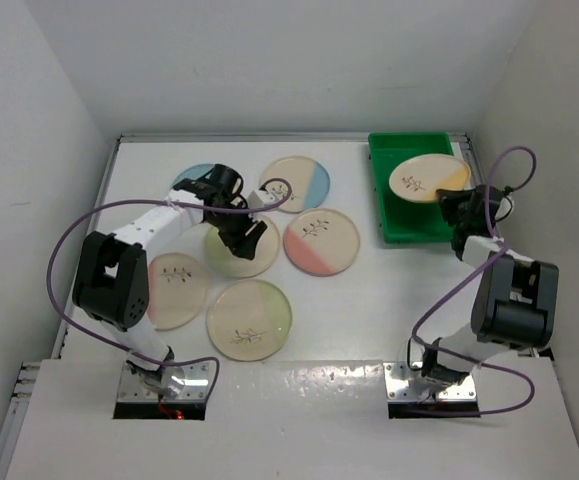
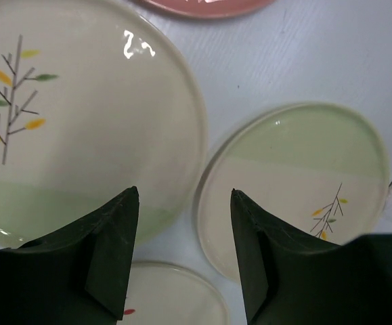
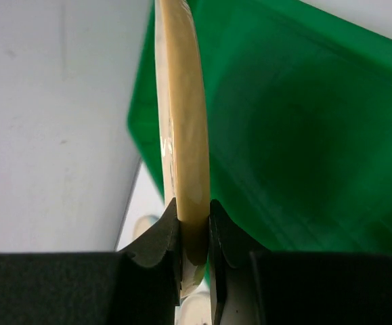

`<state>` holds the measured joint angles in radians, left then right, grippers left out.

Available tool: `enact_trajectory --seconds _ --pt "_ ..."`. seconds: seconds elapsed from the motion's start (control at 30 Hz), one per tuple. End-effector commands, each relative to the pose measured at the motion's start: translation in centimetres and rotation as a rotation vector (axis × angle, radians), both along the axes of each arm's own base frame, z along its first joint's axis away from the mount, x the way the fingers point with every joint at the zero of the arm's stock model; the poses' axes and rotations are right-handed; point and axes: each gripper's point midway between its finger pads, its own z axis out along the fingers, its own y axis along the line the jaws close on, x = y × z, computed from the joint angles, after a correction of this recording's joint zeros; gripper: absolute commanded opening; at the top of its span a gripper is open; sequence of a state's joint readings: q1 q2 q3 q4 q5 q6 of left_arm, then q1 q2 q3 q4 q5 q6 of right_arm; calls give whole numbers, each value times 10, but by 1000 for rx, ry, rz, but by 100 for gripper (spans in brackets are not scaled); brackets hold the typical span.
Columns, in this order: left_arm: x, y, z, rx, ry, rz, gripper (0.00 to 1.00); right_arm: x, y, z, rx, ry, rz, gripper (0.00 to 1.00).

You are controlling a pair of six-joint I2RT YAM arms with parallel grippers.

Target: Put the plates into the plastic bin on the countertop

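Note:
Several cream plates lie on the white countertop (image 1: 369, 300): a green one (image 1: 249, 318), a pink one (image 1: 321, 241) and a blue one (image 1: 294, 183) among them. My left gripper (image 1: 244, 235) hangs open just above another green plate (image 1: 231, 258). In the left wrist view the gripper (image 2: 185, 196) holds nothing, with that plate (image 2: 80, 122) at left and a second green plate (image 2: 297, 176) at right. My right gripper (image 1: 459, 205) is shut on the rim of a yellow plate (image 1: 429, 178), held tilted over the green plastic bin (image 1: 394, 225). The right wrist view shows this plate (image 3: 182, 122) edge-on, pinched in the gripper (image 3: 194, 210), beside the bin (image 3: 297, 135).
A pale blue plate (image 1: 191, 178) sits partly behind the left arm, and a pink-tinted plate (image 1: 176, 290) lies near the left edge. White walls enclose the countertop on three sides. Purple cables loop off both arms.

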<state>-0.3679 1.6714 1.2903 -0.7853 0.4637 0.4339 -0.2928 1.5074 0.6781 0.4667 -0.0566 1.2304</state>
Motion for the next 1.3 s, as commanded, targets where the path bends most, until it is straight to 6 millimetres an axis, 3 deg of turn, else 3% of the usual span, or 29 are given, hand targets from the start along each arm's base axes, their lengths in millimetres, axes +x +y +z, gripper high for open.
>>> enact_trajectory --seconds 0.0,0.03,0.07,0.17,0.23,0.3,0.33,0.37,0.43,0.53,0.57,0.67,0.7,0.73,0.77,0.8,0.87,0.9,0.97,1.0,1.07,1.1,1.17,1.2,1.27 --pt "-4 -2 4 -8 -31 -38 59 34 1 44 25 -205 29 0" --pt "-7 -1 0 -4 -20 -38 59 40 3 48 19 -211 52 0" --pt "-5 -1 -2 -4 -20 -38 59 45 6 25 36 -162 72 0" --pt "-6 -1 -8 -1 -11 -38 59 47 14 15 35 -138 119 0" --pt "-6 -1 -11 2 -2 -38 59 45 13 -3 14 -89 129 0" --pt "-8 0 -13 6 6 -38 59 41 7 -14 5 -32 121 22" --pt "-6 -1 -13 2 -4 -38 59 36 7 -23 -7 10 130 52" --pt "-7 -1 -13 0 2 -29 59 34 7 -21 -20 21 134 58" --pt "1 4 -8 -31 13 27 60 23 4 -37 -84 175 158 70" --pt "24 13 1 -69 -3 144 61 11 -6 -47 -189 325 145 73" --pt "36 22 3 -47 -29 201 61 3 -3 -56 -200 391 159 73" --pt "66 55 0 -11 -39 407 63 -11 -18 -53 -391 545 185 73" --pt "73 70 -3 28 -44 475 64 -2 -18 -36 -434 534 185 75" --pt "78 80 -13 47 -21 522 66 -14 -20 -38 -481 612 175 75" --pt "85 96 -14 47 -7 595 66 -15 -21 -28 -545 612 200 75" --pt "86 103 -21 51 13 621 66 -11 -7 -20 -586 598 233 75" --pt "92 112 -30 58 29 645 66 -12 -3 9 -683 548 239 75" --pt "91 121 -48 89 67 673 66 -14 18 15 -713 511 281 75" --pt "91 121 -62 103 100 672 66 -15 34 31 -773 434 326 75" --pt "89 120 -73 113 133 657 64 -15 54 43 -795 378 366 75" --pt "83 115 -81 100 175 643 59 -21 87 45 -838 323 452 75" --pt "83 114 -80 95 175 631 57 -23 93 47 -848 313 462 75" --pt "70 112 -96 106 234 624 47 -32 124 50 -869 276 526 75" --pt "70 112 -96 107 234 624 43 -35 122 48 -864 282 524 75" --pt "61 112 -113 121 283 609 30 -41 155 37 -837 245 659 75"
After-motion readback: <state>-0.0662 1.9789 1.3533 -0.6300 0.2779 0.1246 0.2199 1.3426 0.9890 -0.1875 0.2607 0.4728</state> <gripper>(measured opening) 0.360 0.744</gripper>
